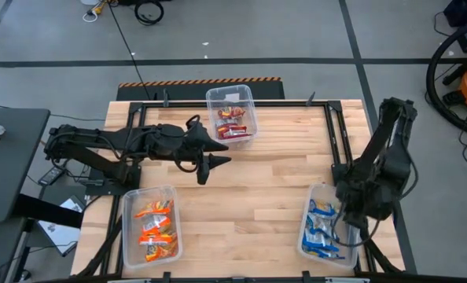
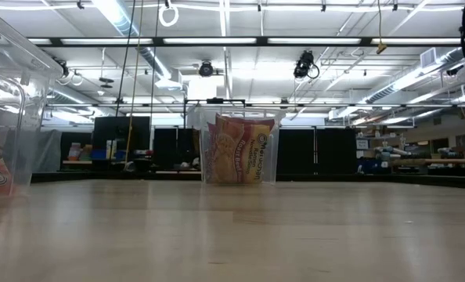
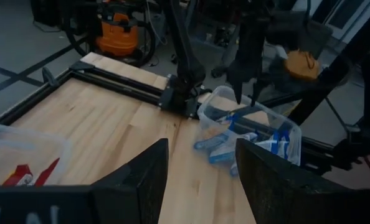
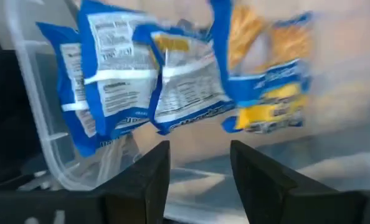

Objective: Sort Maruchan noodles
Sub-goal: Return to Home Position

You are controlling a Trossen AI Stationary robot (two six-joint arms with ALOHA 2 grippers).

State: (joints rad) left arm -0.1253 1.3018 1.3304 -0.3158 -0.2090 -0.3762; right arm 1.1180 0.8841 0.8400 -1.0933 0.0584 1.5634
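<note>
The noodle packets lie in three clear bins. Red packets (image 1: pixel 233 122) fill the bin at the table's far edge and also show as red packets (image 2: pixel 239 150) in the low view. Orange packets (image 1: pixel 155 228) lie in the near-left bin, blue-and-yellow packets (image 1: pixel 324 228) in the near-right bin. My left gripper (image 1: pixel 215 159) hovers open over the bare table middle, just near of the red bin. My right gripper (image 4: pixel 200 155) is open, pointing down over the blue packets (image 4: pixel 172 81), with nothing between its fingers. In the left wrist view its fingers (image 3: pixel 247 81) hang above the blue bin (image 3: pixel 253 134).
A dark metal frame (image 1: pixel 336 134) runs along the table's left, far and right edges. Bare wood (image 1: pixel 249 196) spreads between the three bins. The orange bin's wall (image 2: pixel 13 94) stands close to the low camera. Cables and an orange vacuum (image 3: pixel 119 34) lie on the floor beyond the table.
</note>
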